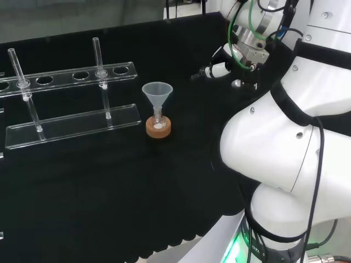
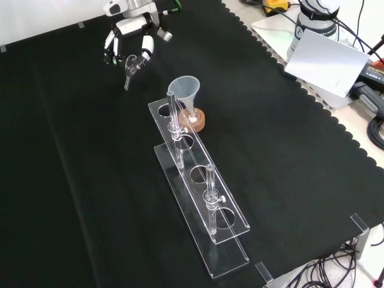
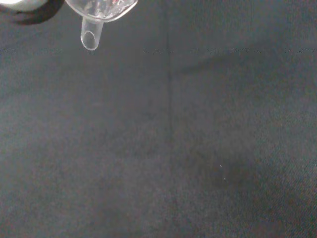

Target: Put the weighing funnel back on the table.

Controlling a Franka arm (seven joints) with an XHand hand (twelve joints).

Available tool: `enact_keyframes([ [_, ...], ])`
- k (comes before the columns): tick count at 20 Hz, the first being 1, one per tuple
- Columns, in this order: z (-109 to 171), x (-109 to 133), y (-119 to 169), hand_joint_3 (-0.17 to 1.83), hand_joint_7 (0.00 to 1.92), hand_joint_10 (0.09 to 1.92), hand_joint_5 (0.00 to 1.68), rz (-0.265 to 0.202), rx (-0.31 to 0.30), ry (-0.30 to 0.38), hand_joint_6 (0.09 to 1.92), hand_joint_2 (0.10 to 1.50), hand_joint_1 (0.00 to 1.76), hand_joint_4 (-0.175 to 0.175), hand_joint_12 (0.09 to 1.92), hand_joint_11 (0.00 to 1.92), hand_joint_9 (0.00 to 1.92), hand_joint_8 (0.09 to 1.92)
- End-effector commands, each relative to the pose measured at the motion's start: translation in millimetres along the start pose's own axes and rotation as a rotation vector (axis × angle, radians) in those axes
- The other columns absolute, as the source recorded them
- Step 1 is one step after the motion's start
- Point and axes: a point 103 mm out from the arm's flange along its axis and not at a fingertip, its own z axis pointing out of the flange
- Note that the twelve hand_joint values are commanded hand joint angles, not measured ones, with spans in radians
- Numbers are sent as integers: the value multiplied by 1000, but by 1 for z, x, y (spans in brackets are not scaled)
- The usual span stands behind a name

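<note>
the weighing funnel (image 3: 91,32) loses most of its bowl to the wrist view's edge, and the rack (image 1: 71,125) runs off the head view's left edge.

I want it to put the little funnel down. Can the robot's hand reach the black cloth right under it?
Probably yes. The black and white hand holds the small clear weighing funnel over bare black cloth; the clear plastic rack stands well aside.
</note>
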Motion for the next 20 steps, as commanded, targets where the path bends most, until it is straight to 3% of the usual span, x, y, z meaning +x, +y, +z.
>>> enact_keyframes([
  [1,14,-14,11,712,618,419,1254,5,4,-20,734,636,1115,175,1217,647,946,606],
  [20,53,-18,13,709,619,415,1258,-10,96,-49,726,636,1117,175,1207,654,949,608],
])
